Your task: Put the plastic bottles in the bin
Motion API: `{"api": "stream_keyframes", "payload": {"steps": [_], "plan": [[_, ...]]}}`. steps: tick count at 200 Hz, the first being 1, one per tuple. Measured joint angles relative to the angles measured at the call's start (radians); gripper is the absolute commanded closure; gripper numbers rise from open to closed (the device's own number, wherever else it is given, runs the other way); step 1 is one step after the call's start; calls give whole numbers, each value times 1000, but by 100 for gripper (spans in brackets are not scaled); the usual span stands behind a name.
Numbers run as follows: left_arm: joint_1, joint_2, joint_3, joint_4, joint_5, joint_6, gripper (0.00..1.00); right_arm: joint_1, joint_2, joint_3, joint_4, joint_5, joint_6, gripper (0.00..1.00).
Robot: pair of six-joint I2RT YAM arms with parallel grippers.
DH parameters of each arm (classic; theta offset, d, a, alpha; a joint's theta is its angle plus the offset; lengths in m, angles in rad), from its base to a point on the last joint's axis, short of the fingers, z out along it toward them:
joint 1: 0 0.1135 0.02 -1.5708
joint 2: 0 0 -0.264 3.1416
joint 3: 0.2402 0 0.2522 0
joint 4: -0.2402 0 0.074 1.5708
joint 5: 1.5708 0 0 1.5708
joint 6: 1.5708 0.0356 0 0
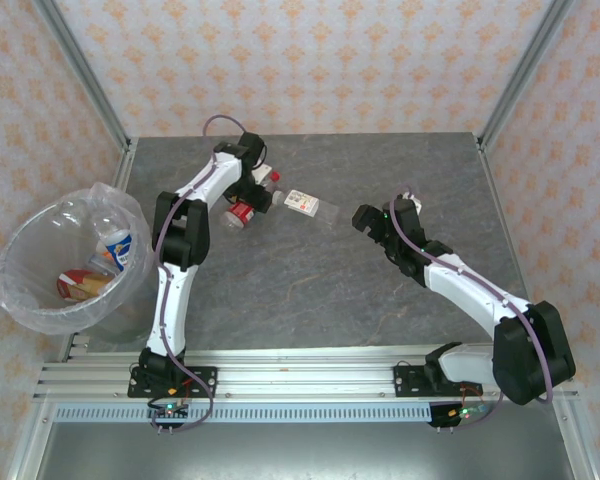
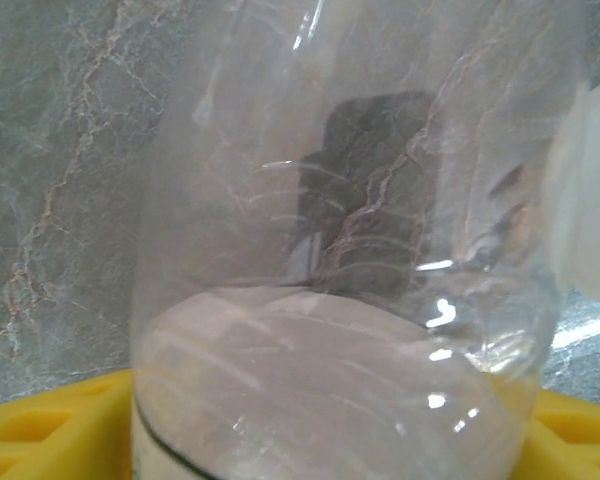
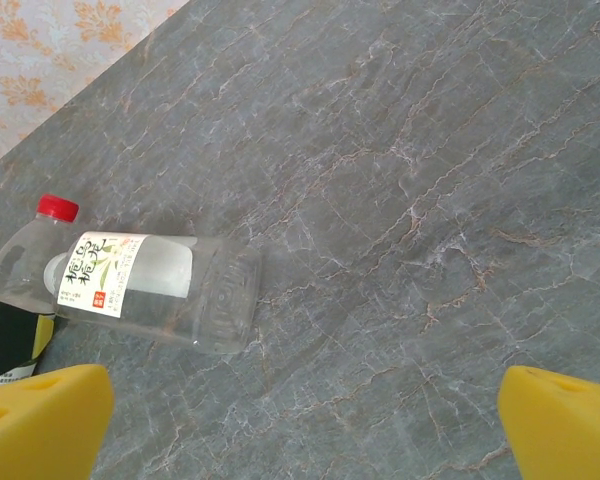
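Possibly slip: left claw (image 1: 250, 197) flanks clear bottle (image 2: 350, 250), cannot tell if clamped; smooth wall may squirt free. Right claw (image 3: 302, 425) spread, empty; white-label bottle (image 3: 145, 285) ahead-left; bin (image 1: 10, 300) well left of left claw.

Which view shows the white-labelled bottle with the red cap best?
Right wrist: the white-labelled bottle lies whole, label and cap sharp. Top external shows it small. Left wrist's close clear bottle may be another.

The clear bottle (image 3: 150, 285) lying on the tabletop (image 3: 410, 180) carries a cream label (image 3: 98, 272) with large green Chinese characters and a small red stamp below them. The strokes are too blurred to read with certainty.
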Motion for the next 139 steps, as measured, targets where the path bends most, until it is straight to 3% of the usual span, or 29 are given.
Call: {"api": "stream_keyframes", "payload": {"steps": [139], "plan": [[0, 18, 5, 13, 18, -24, 48, 0, 0, 0, -1, 1, 0, 1]]}}
